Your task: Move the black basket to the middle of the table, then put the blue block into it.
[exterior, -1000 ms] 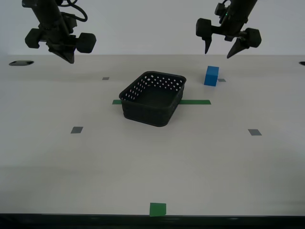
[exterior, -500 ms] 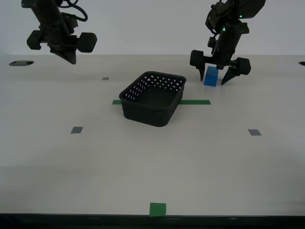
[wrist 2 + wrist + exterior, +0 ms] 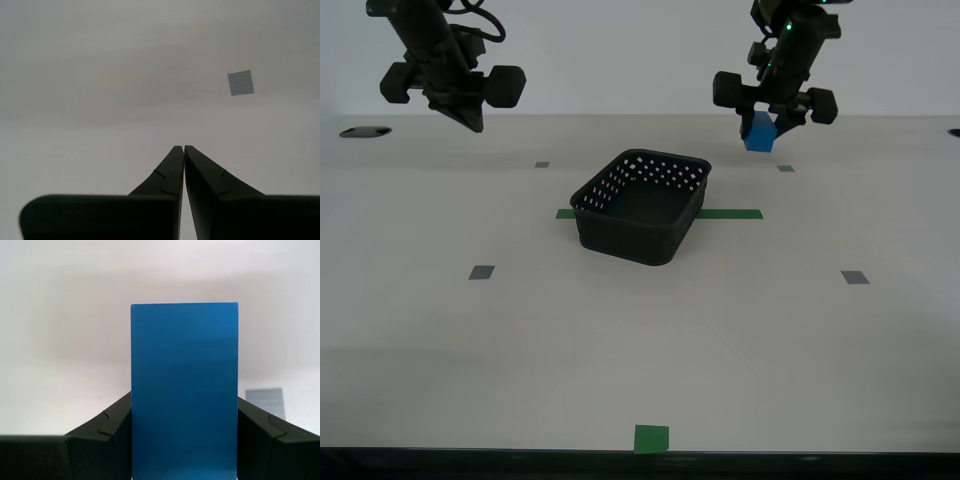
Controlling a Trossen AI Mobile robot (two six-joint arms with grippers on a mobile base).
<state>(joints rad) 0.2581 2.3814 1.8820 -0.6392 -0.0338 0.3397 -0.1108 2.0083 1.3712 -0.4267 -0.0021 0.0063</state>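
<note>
The black basket stands on the off-white table near its middle, over a green tape strip. My first gripper is shut on the blue block and holds it in the air, to the exterior view's right of the basket and behind it. In the first wrist view the blue block stands upright between the fingers. My second gripper hangs high at the exterior view's left, shut and empty; its wrist view shows the fingertips pressed together above bare table.
Small grey squares lie on the table. A green square sits at the front edge. A dark hole is at the table's far corner on the exterior view's left.
My first gripper dropped around the blue block, closed on it, and has lifted it off the table. My second gripper has stayed put.
</note>
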